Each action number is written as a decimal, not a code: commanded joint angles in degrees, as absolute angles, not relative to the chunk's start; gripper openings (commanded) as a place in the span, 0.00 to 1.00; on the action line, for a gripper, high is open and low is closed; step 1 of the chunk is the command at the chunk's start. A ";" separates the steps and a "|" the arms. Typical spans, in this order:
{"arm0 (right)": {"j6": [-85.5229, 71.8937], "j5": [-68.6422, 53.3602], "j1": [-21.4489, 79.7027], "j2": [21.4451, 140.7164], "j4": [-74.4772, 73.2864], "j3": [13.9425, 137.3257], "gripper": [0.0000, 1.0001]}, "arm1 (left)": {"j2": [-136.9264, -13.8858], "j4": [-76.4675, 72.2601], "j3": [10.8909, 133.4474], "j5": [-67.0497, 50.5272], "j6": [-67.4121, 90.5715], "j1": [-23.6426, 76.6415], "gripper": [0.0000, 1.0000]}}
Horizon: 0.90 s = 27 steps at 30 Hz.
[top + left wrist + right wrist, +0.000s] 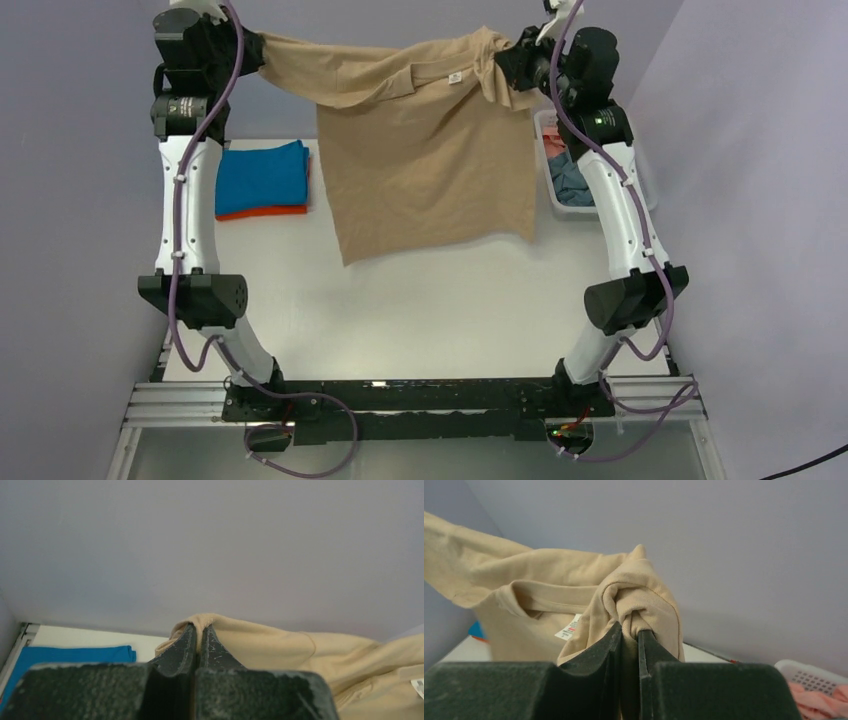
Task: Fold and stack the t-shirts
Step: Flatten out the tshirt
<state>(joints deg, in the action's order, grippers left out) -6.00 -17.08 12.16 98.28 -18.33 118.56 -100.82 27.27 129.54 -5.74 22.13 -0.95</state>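
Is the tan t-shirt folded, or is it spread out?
Spread out: the tan t-shirt hangs open between the left end effector and the right end effector.

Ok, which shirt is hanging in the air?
The tan-beige shirt, pinched by left fingers and right fingers; the blue shirt lies folded on the orange shirt, others fill the basket.

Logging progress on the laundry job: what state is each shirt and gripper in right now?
tan t-shirt: unfolded, hanging between both grippers.
left gripper: shut on its edge.
right gripper: shut on bunched cloth.
blue t-shirt: folded, atop the orange one.
orange t-shirt: under it, only edge showing.
pink t-shirt: crumpled in basket.
grey-blue t-shirt: crumpled in basket.
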 commanded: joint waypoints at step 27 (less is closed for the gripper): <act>-12.56 -4.45 12.13 70.24 -36.19 56.87 1.00 | -59.48 34.83 47.52 -2.56 38.35 -2.11 0.99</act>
<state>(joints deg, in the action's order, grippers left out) -8.10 -12.38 12.19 74.13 -36.18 55.09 -60.27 37.71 41.39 -3.62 37.54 -3.53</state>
